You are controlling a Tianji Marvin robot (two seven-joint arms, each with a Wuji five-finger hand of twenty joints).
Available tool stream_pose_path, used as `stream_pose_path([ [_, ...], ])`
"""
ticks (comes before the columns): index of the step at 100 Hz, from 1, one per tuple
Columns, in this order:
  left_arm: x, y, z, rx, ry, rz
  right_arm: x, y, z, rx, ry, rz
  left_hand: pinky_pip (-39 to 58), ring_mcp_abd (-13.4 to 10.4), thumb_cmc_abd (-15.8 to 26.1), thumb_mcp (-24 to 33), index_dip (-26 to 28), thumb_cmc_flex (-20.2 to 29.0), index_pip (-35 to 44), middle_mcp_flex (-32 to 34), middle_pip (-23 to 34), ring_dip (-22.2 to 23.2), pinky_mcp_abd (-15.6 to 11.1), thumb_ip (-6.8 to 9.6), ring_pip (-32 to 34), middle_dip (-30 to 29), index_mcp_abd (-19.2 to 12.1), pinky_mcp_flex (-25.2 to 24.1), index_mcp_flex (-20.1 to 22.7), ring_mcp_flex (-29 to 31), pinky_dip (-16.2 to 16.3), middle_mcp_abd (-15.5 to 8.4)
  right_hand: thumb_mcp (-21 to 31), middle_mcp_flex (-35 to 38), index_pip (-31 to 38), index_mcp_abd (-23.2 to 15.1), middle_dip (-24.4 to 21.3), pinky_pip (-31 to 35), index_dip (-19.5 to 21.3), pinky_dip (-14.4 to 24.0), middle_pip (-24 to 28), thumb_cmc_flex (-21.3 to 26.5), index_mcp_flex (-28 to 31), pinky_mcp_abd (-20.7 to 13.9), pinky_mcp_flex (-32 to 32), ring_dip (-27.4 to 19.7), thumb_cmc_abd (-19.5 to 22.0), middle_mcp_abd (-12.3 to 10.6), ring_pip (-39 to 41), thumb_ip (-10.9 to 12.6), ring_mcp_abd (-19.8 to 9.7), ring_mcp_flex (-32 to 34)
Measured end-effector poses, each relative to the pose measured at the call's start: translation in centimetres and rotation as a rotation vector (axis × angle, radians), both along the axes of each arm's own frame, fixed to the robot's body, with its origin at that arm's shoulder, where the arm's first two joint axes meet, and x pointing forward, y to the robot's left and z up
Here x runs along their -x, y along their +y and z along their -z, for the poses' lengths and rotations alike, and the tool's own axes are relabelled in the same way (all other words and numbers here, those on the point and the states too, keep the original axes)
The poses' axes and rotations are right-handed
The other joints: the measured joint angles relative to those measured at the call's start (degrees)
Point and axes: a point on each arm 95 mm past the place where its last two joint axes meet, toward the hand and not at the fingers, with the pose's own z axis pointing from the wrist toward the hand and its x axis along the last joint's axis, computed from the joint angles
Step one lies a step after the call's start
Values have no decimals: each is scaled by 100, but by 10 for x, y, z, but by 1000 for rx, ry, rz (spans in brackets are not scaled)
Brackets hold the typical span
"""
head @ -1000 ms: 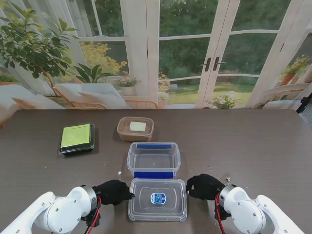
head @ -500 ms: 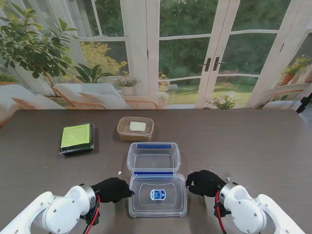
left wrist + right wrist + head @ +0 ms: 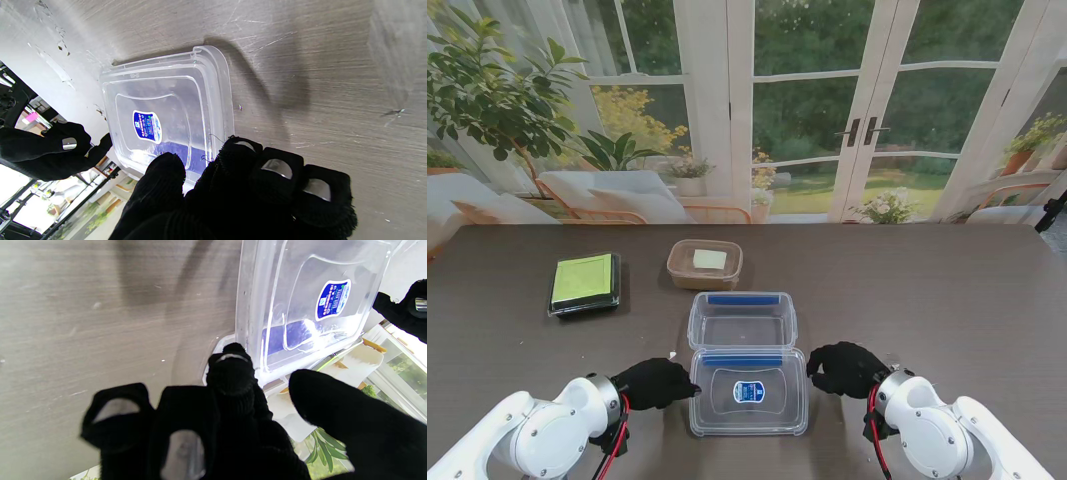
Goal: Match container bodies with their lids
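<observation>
Your robot's left hand (image 3: pixel 655 383) and right hand (image 3: pixel 844 368) each wear a black knitted glove (image 3: pixel 253 196) with a coarse, slightly frayed weave. You can see oval cut-outs at the fingertips (image 3: pixel 276 167), where a shiny silver-grey pad shows through. Behind the gloves, your forearms (image 3: pixel 547 437) are smooth, rounded white shells. At each wrist a silver-grey collar meets the glove, and thin red cables (image 3: pixel 620 440) loop out beside it.

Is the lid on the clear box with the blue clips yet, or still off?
Still off. The clear box stands open and looks empty; the lid is held between the left hand and right hand, overlapping only its near edge.
</observation>
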Motion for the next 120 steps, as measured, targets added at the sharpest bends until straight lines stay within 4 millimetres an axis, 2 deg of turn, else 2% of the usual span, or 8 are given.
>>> stream_pose_path([
  [49,-8,4,-9,5,-32,5,-9,8,-12,0,-31,17,0,29,0,0,5,0,3,7,-51,0,33,0,-1,0,42,-9,4,-7,0,33,0,0,0,90,-30,0,0,0,-5,1,1,9,0,-2,0,7,0,0,10,0],
  [120,-44,12,-20,36,-18,13,-36,18,-29,9,-43,51,-9,77,0,0,9,0,7,9,-140,0,85,0,-49,0,81,-60,4,-36,0,74,0,0,-1,312,-32,0,-1,0,-8,41,2,33,0,-3,0,32,0,0,40,-1],
])
